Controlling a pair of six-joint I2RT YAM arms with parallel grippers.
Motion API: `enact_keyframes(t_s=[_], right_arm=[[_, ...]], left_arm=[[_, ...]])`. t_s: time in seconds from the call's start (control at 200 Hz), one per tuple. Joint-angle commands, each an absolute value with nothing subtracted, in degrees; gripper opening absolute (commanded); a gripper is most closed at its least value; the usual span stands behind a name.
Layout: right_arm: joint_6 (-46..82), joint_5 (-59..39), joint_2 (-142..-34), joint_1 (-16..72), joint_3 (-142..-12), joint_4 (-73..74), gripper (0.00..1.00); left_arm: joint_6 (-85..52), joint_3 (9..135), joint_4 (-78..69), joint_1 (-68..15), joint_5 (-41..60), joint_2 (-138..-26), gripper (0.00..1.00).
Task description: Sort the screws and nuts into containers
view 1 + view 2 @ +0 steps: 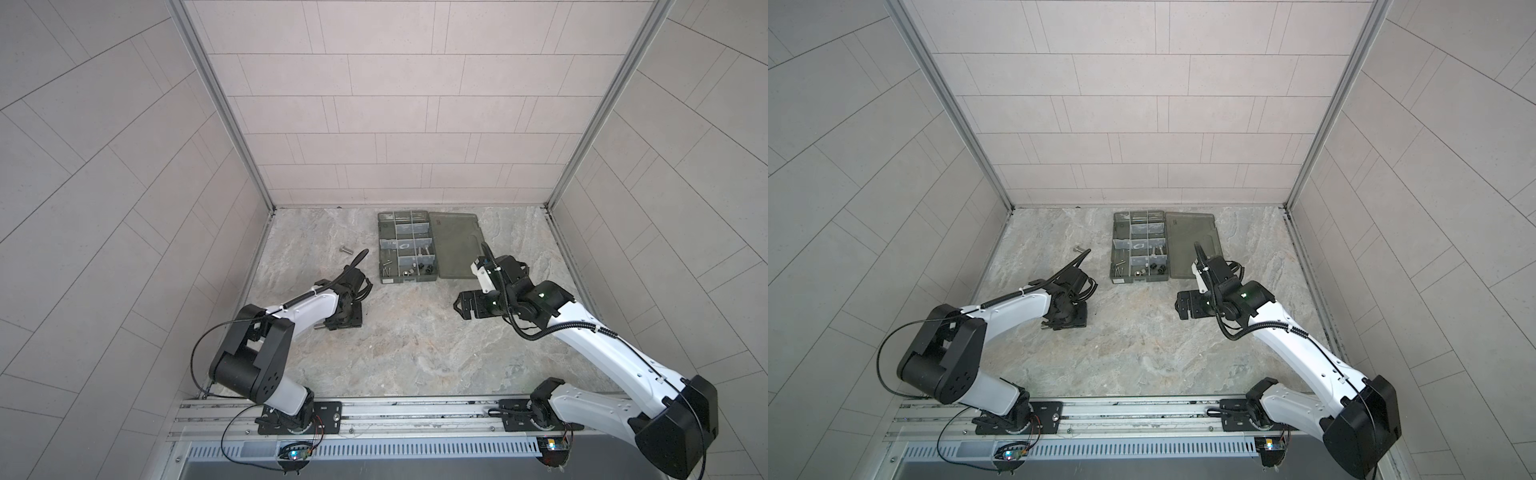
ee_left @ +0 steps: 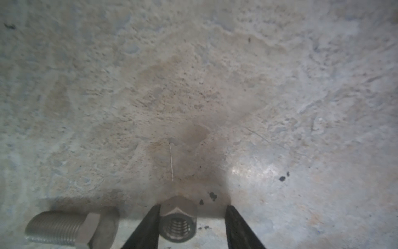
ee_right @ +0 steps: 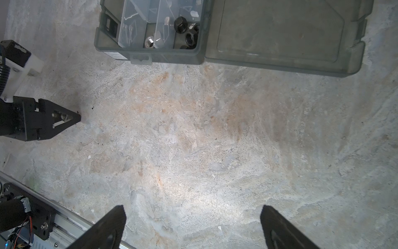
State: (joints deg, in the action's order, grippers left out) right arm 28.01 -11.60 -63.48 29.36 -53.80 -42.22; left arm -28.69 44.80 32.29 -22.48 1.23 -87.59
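While the loose silver nut (image 2: pixel 178 220) shows its threaded bore straight to the left wrist camera, its axis runs along the fingers. Can't tell whether it's on end or on its side. It sits on the table (image 2: pixel 193 86) inside the left gripper (image 2: pixel 193 207). Jaws are partly apart, with one finger (image 2: pixel 148 226) touching a hex flat and the opposite one showing a clear gap to the nut. Not clamped, not lifted.

Thick bolt (image 2: pixel 71 228) lies on its side just outside the touching finger. Its long axis is in line with the jaw gap, hex head toward the gripper, threaded end pointing away.

Positions vs the organizer box (image 1: pixel 380 253) (image 1: pixel 1113 249):
- Left gripper (image 1: pixel 345 323) (image 1: pixel 1065 321) is down at the table off the box's near-left corner, near but clear of it, in both top views.
- Second bolt (image 1: pixel 345 250) (image 1: pixel 1080 249) lies on the table left of the box, about level with its middle. Its long axis is roughly parallel to the box's near edge. Head end is too small to call.
- Right gripper (image 3: pixel 192 208) (image 1: pixel 460 306) has its jaws spread wide and empty, above bare table on the near side of the open lid (image 3: pixel 280 32). The lid lies flat on the box's right.

Box contents, right wrist view: black nuts (image 3: pixel 187 32) are in the near corner compartment by the lid hinge, and a stored silver nut (image 3: pixel 149 42) is in the compartment beside it. Parts in the farther compartments are too small to identify.
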Motion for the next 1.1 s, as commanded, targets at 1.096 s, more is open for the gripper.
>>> enact_keyframes(t_s=[1.096], right_arm=[[24.51,-11.58,-61.64,23.98,-54.58,-44.12,0.99]], left_arm=[[-24.88,84.71,41.1,-29.38,6.35,-106.1,0.18]])
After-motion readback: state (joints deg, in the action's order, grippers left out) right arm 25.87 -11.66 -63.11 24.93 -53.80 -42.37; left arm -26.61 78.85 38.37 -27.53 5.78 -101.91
